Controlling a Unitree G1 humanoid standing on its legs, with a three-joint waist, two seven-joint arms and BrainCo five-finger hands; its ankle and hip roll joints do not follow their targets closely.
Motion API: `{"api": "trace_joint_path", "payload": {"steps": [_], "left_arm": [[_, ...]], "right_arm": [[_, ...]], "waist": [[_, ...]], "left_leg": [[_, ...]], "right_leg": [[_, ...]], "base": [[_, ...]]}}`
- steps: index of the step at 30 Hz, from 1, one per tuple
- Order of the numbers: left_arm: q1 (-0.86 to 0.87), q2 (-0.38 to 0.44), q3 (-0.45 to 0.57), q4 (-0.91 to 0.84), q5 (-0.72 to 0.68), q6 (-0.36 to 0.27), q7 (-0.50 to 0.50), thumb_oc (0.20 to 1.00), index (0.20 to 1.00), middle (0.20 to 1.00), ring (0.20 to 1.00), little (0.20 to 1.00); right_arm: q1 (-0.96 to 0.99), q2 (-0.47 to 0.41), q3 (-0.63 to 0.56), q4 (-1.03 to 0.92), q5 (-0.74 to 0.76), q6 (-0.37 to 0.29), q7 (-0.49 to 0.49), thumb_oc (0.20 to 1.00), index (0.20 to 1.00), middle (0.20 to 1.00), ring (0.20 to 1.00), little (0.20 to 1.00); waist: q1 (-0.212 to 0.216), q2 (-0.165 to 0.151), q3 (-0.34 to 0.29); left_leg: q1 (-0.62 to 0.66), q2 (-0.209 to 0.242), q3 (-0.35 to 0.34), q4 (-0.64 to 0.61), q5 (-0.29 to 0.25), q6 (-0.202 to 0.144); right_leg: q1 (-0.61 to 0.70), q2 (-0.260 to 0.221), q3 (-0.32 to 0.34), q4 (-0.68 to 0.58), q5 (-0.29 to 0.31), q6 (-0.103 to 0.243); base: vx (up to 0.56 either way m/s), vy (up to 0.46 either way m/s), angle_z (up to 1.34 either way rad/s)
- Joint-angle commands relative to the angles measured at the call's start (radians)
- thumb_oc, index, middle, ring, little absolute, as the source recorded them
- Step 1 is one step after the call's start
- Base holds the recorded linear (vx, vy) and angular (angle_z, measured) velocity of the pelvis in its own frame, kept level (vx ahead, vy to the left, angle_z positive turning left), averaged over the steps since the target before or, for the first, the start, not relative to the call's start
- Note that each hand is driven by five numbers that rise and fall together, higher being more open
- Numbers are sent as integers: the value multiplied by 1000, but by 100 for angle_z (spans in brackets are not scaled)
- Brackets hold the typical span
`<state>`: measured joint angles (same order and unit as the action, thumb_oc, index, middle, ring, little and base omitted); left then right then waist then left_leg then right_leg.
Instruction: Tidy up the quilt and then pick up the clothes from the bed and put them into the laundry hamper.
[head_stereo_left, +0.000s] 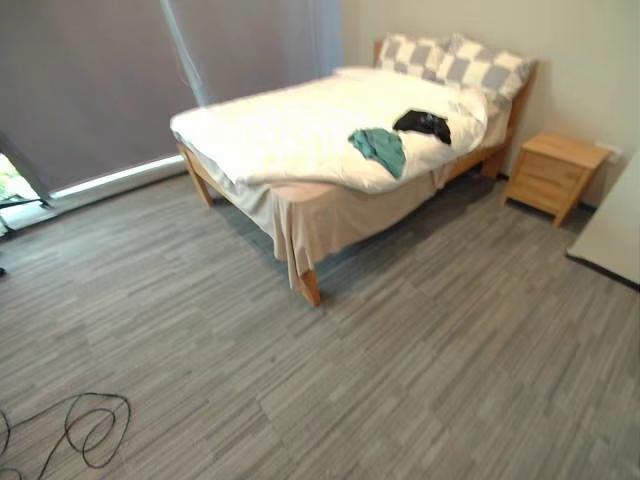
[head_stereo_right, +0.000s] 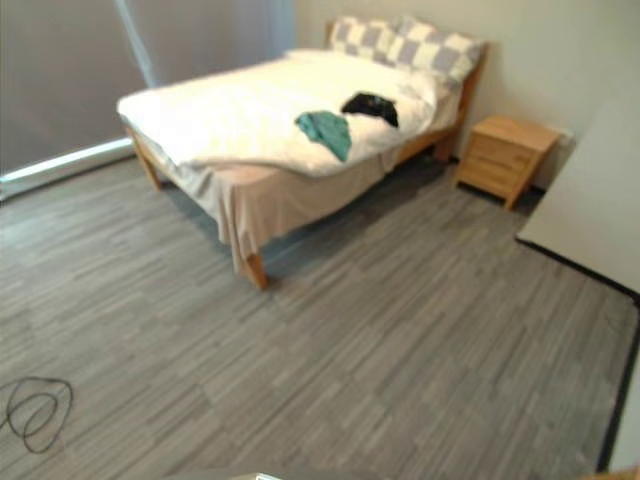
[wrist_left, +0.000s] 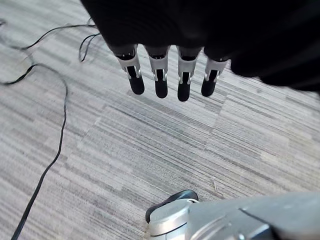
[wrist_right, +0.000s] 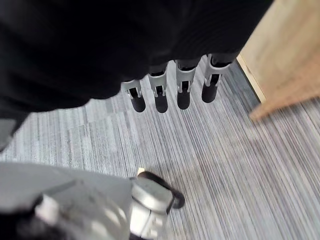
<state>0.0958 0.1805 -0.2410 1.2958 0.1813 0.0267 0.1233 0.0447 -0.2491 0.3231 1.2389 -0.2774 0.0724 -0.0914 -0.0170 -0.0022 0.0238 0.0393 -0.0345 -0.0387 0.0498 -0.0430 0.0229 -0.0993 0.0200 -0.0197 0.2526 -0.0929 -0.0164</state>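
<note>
A wooden bed stands across the room with a white quilt lying rumpled on it, its near edge bunched above the beige sheet. A teal garment lies on the quilt near the right side. A black garment sits just beyond it, toward the checkered pillows. My left hand hangs over the grey floor with straight fingers, holding nothing. My right hand also hangs open above the floor, far from the bed.
A light wooden nightstand stands right of the bed's head. A white flat surface juts in at the right edge. A light wooden panel is close to my right hand. Grey blinds cover the window behind the bed.
</note>
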Motion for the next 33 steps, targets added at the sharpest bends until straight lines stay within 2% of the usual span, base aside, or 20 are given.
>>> {"api": "trace_joint_path", "payload": {"steps": [1,2,3,5,7,11,12,13,14,15,16,18,19,20,23,26,28,30,32,33], "left_arm": [[-144,32,-15,-38,31,-28,20,1000,1000,1000,1000,1000],[-144,32,-15,-38,31,-27,20,1000,1000,1000,1000,1000],[-168,47,-39,-65,55,-25,2,1000,1000,1000,1000,1000],[-169,47,-39,-65,55,-25,2,1000,1000,1000,1000,1000],[-205,71,-44,-73,54,-17,4,1000,1000,1000,1000,1000],[-218,73,-55,-55,83,-14,-8,1000,1000,1000,1000,1000],[-228,79,-51,-55,77,-16,0,1000,1000,1000,1000,1000],[-235,91,-47,-85,60,-14,11,1000,1000,1000,1000,1000],[-235,91,-47,-85,60,-14,11,1000,1000,1000,1000,1000],[-242,92,-38,-99,18,-5,48,1000,1000,1000,1000,1000],[-243,92,-39,-99,17,-5,48,1000,1000,1000,1000,1000],[-218,83,-12,-89,-1,-7,73,1000,1000,1000,1000,1000],[-218,83,-12,-89,-1,-7,73,1000,1000,1000,1000,1000],[-196,78,-4,-94,0,-10,78,1000,1000,1000,1000,1000],[-188,77,-10,-86,19,-5,76,1000,1000,1000,1000,1000],[-165,65,-1,-41,36,2,62,1000,1000,1000,1000,1000],[-153,69,4,-14,60,10,52,1000,1000,1000,1000,1000],[-151,80,-2,-3,95,17,32,1000,1000,1000,1000,1000],[-161,100,-5,-13,104,25,32,1000,1000,1000,1000,1000],[-189,120,-12,-28,103,25,36,1000,1000,1000,1000,1000]], "right_arm": [[-142,-25,29,-12,-22,-9,-19,1000,1000,1000,1000,1000],[-142,-25,29,-12,-22,-9,-19,1000,1000,1000,1000,1000],[-155,-30,29,-10,-10,-2,-5,1000,1000,1000,1000,1000],[-156,-30,29,-10,-10,-2,-5,1000,1000,1000,1000,1000],[-192,-32,21,-2,2,6,3,1000,1000,1000,1000,1000],[-176,-34,20,22,6,8,-1,1000,1000,1000,1000,1000],[-175,-38,18,23,7,5,-10,1000,1000,1000,1000,1000],[-168,-48,22,15,-5,6,-13,1000,1000,1000,1000,1000],[-168,-48,22,15,-5,6,-13,1000,1000,1000,1000,1000],[-177,-63,16,10,9,11,-31,1000,1000,1000,1000,1000],[-178,-63,16,10,10,11,-31,1000,1000,1000,1000,1000],[-165,-57,4,3,18,9,-40,1000,1000,1000,1000,1000],[-165,-57,4,3,18,9,-40,1000,1000,1000,1000,1000],[-153,-59,1,-6,14,0,-41,1000,1000,1000,1000,1000],[-155,-57,6,-3,-1,-2,-48,1000,1000,1000,1000,1000],[-149,-38,-9,13,4,-3,-50,1000,1000,1000,1000,1000],[-139,-22,-32,22,20,-4,-47,1000,1000,1000,1000,1000],[-138,-7,-39,12,27,-5,-39,1000,1000,1000,1000,1000],[-142,0,-39,-8,32,-2,-32,1000,1000,1000,1000,1000],[-155,4,-41,-27,34,0,-24,1000,1000,1000,1000,1000]], "waist": [[-9,-13,133],[-9,-13,133],[-16,-7,162],[-15,-7,157],[-26,1,184],[-22,-10,196],[-18,-19,204],[2,-39,244],[2,-38,243],[23,-69,292],[22,-63,293],[47,-69,269],[48,-70,270],[68,-42,245],[100,-57,241],[107,-63,207],[110,-85,183],[101,-111,188],[78,-96,207],[53,-71,224]], "left_leg": [[81,-15,-63,-137,-17,-20],[80,-15,-63,-137,-17,-20],[49,-4,-61,-137,-16,-18],[44,-5,-60,-137,-16,-18],[13,13,-49,-137,-16,-22],[19,15,-20,-17,-67,-32],[-13,15,6,98,-63,-60],[-159,47,37,381,17,-102],[-161,48,36,384,16,-102],[-307,46,64,573,59,-86],[-314,51,60,589,49,-86],[-380,73,131,398,35,-75],[-376,72,132,396,36,-75],[-379,86,152,138,122,-83],[-386,90,152,-71,165,-96],[-350,88,142,-123,222,-90],[-321,69,146,-115,221,-63],[-254,44,161,-102,172,-32],[-163,51,160,-99,118,-6],[-76,66,151,-116,80,10]], "right_leg": [[184,-36,46,-288,48,111],[184,-36,46,-288,48,111],[73,-21,42,-147,31,120],[64,-21,43,-139,27,120],[-46,-10,29,-4,24,155],[37,-22,6,-79,-29,101],[72,-19,-1,-97,-35,86],[127,-21,-17,-122,-46,62],[126,-21,-17,-122,-46,62],[186,-32,-22,-152,-58,41],[187,-26,-24,-152,-59,40],[272,-36,-12,-225,-91,53],[274,-38,-11,-226,-91,53],[321,-21,-2,-271,-99,64],[380,-42,5,-301,-118,87],[415,-58,28,-282,-131,112],[399,-88,34,-184,-87,147],[322,-117,47,82,110,216],[202,-131,31,322,254,230],[86,-164,-31,429,269,208]], "base": [[0,0,0],[0,0,0],[-50,-6,1],[-30,-12,-4],[128,-72,-12],[195,-89,-12],[135,-216,-5],[136,-216,1],[219,-290,9],[148,-131,9],[309,-148,19],[485,57,15],[759,211,-15],[448,139,-26],[504,150,-50],[641,235,-32],[493,198,-27],[532,231,-40],[580,252,-27],[540,209,10]]}}
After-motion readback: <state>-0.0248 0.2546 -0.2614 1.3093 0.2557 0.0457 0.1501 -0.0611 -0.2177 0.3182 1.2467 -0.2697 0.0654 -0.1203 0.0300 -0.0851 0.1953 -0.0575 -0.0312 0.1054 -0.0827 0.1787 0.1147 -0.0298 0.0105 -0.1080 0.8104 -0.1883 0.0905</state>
